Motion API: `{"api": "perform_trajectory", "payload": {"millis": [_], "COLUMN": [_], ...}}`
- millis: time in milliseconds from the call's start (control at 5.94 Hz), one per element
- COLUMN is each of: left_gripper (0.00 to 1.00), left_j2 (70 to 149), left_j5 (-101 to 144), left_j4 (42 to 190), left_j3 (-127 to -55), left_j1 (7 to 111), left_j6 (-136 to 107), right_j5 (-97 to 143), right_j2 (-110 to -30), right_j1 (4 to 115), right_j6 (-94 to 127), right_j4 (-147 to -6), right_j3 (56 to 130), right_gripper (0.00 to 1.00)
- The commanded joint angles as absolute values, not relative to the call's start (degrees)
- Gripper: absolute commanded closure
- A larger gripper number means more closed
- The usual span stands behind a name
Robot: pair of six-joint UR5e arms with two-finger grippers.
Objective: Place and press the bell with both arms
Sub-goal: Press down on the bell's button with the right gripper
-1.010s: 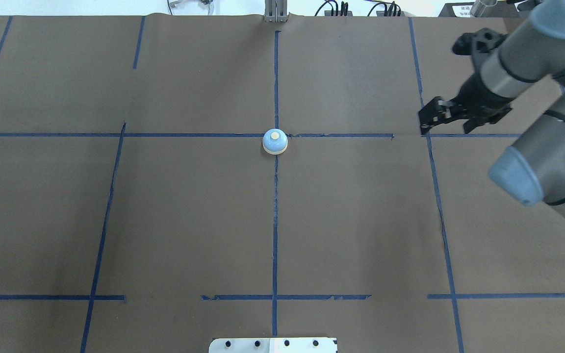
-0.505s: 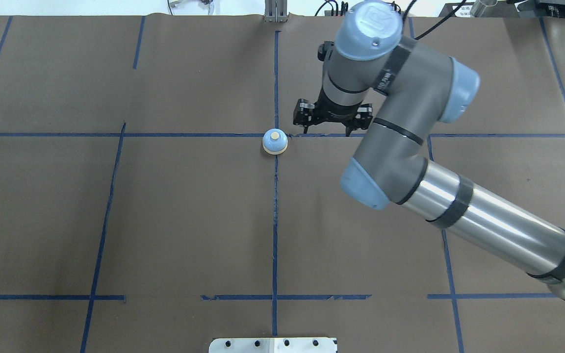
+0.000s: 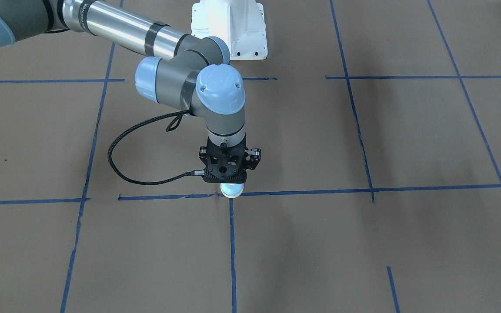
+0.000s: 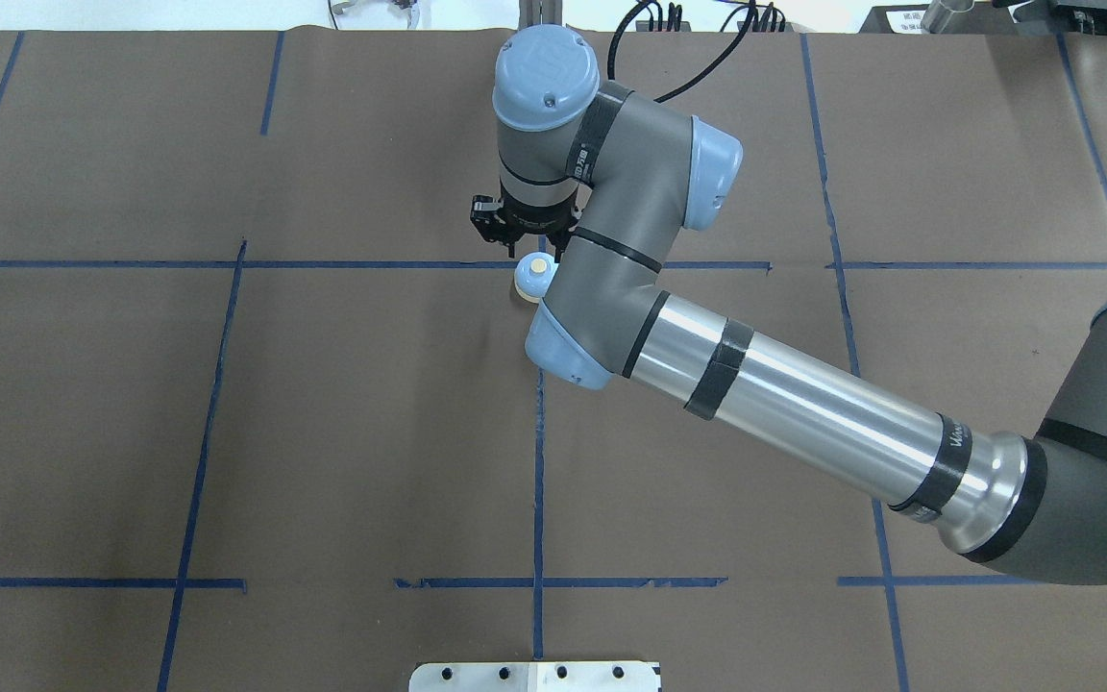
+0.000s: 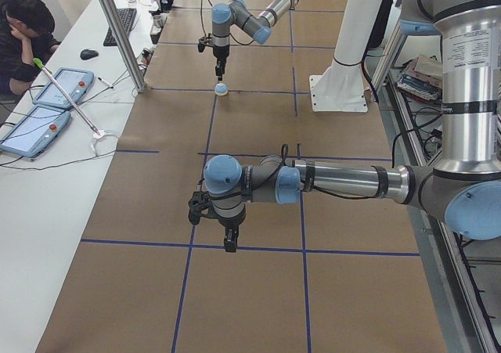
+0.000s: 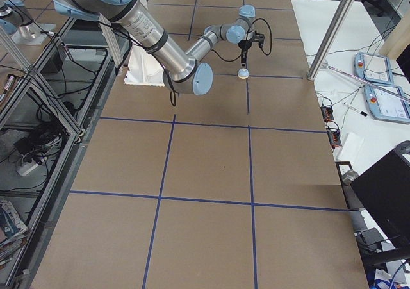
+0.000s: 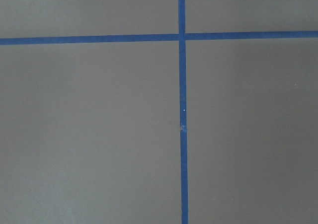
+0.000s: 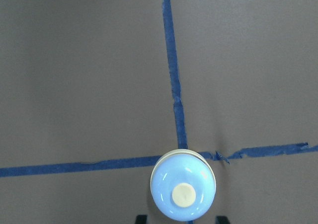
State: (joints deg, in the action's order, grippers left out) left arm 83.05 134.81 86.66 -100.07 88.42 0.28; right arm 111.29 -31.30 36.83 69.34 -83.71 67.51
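The bell (image 4: 531, 275), light-blue dome with a cream button, stands at the central blue tape crossing; it also shows in the front view (image 3: 232, 190) and the right wrist view (image 8: 183, 186). My right gripper (image 4: 525, 235) hangs straight down just above it (image 3: 229, 179). It is partly open and closing: two dark fingertips (image 8: 141, 219) stand either side of the dome, clear of it. My left gripper (image 5: 228, 242) shows only in the exterior left view, low over the table far from the bell; I cannot tell if it is open or shut. The left wrist view holds only bare paper and tape.
The white pedestal (image 3: 229, 30) stands at the robot's side of the table. A metal plate (image 4: 534, 676) lies at the near edge. A side table with tablets (image 5: 35, 126), a post (image 5: 117, 32) and a seated person (image 5: 19, 24) flank the far side.
My right arm has swept left from the table's right edge to above the bell. The bell has not moved.
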Motion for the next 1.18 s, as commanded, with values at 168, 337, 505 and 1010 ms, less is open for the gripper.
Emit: {"api": "perform_trajectory", "payload": {"millis": [168,337,505,1010], "left_gripper": [0.0,0.0,0.0,0.0], "left_j2": [81.83,81.83,81.83,81.74], "left_j5": [135.44,135.44,135.44,135.44], "left_j4": [86.66,86.66,86.66,86.66], "left_j3": [-101.33,-101.42,-101.34,-101.34], "left_j1": [88.42,88.42,88.42,88.42], "left_j6": [0.09,-0.09,-0.09,-0.09], "right_j5": [109.78,109.69,109.69,109.43], "right_j2": [-30.59,-30.59,-30.59,-30.59], "right_j1": [36.74,36.74,36.39,35.51], "right_j6": [67.06,67.06,67.06,67.15], "right_j4": [-82.79,-82.79,-82.36,-81.22], "right_j3": [63.55,63.46,62.76,62.4], "right_gripper": [0.98,0.98,0.98,0.98]}}
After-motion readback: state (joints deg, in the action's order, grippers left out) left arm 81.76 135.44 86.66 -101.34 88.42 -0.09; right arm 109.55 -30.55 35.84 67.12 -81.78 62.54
